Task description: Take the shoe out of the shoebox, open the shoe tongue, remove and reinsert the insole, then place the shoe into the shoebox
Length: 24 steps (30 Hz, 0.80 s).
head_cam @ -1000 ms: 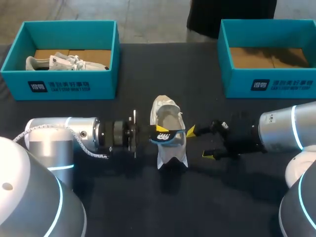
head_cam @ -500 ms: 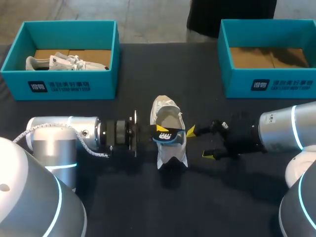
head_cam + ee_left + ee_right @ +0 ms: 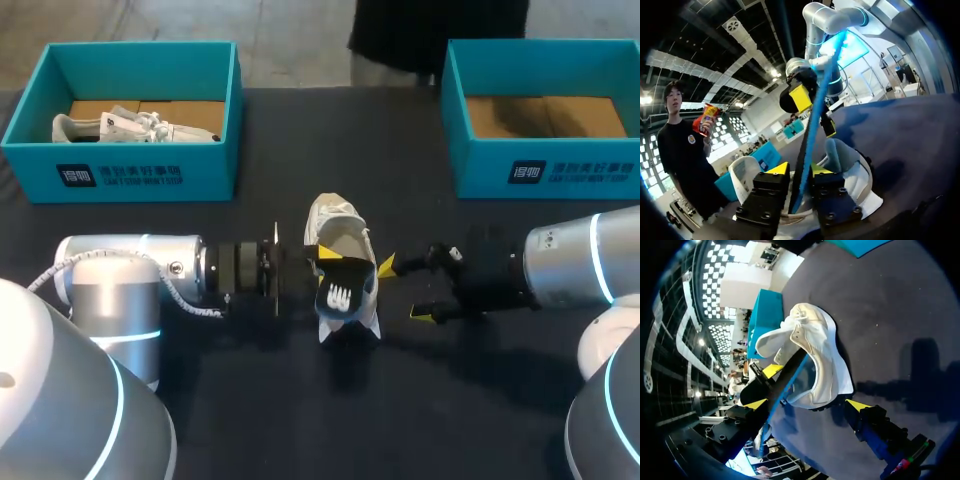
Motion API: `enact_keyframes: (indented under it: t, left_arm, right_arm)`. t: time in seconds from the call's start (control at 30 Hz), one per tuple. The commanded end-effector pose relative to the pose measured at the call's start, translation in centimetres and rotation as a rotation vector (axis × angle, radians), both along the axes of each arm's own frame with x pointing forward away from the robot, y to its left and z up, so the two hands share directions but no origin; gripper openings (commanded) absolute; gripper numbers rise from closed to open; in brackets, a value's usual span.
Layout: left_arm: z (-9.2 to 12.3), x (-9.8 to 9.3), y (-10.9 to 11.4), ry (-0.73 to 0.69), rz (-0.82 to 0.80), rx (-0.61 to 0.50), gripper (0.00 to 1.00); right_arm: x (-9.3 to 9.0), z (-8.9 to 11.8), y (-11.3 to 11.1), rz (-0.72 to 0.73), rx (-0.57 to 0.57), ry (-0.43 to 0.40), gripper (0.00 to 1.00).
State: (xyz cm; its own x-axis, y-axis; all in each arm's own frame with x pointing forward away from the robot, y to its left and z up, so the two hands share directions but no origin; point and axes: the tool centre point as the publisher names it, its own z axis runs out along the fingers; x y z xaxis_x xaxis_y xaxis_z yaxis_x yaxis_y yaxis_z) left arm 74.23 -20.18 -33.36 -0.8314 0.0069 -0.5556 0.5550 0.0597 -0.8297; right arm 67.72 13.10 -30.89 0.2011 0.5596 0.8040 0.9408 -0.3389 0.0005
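Observation:
A white shoe (image 3: 338, 238) lies on the dark table between my two grippers, its opening up. The black insole (image 3: 341, 292) with a blue edge leans over the shoe's near end, printed face up. My left gripper (image 3: 317, 267) is at the shoe's left side. In the left wrist view the insole (image 3: 809, 131) stands edge-on between the yellow fingertips (image 3: 778, 169), which are a little apart from it, so the gripper is open. My right gripper (image 3: 403, 290) stands wide open just right of the shoe (image 3: 812, 357), holding nothing; both fingertips show.
A teal shoebox (image 3: 120, 178) at the back left holds another white shoe (image 3: 135, 125). A second teal shoebox (image 3: 545, 172) at the back right shows only its brown floor. Both arms lie low over the table's near half.
My left gripper's fingers have spread apart. The insole, held edge-on before, has tipped over so its printed face shows. The right arm has not moved.

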Motion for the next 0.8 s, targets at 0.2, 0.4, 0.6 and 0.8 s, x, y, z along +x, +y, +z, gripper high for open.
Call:
enact_keyframes:
  t: [0.2,0.4,0.6,0.8]
  left_arm:
    - [2.1,-1.5,0.2,-0.033,-0.010,-0.030,0.87]
    - [2.3,-2.2,0.2,-0.033,-0.015,-0.043,0.64]
    - [2.5,-2.5,0.2,-0.035,-0.018,-0.048,0.44]
    - [2.6,-2.6,0.1,-0.036,-0.024,-0.046,0.09]
  right_arm:
    - [-0.1,0.1,0.2,-0.004,-0.006,0.001,1.00]
    - [-0.1,0.1,0.2,-0.004,-0.006,0.001,1.00]
    - [-0.1,0.1,0.2,-0.004,-0.006,0.001,1.00]
    - [-0.1,0.1,0.2,-0.004,-0.006,0.001,1.00]
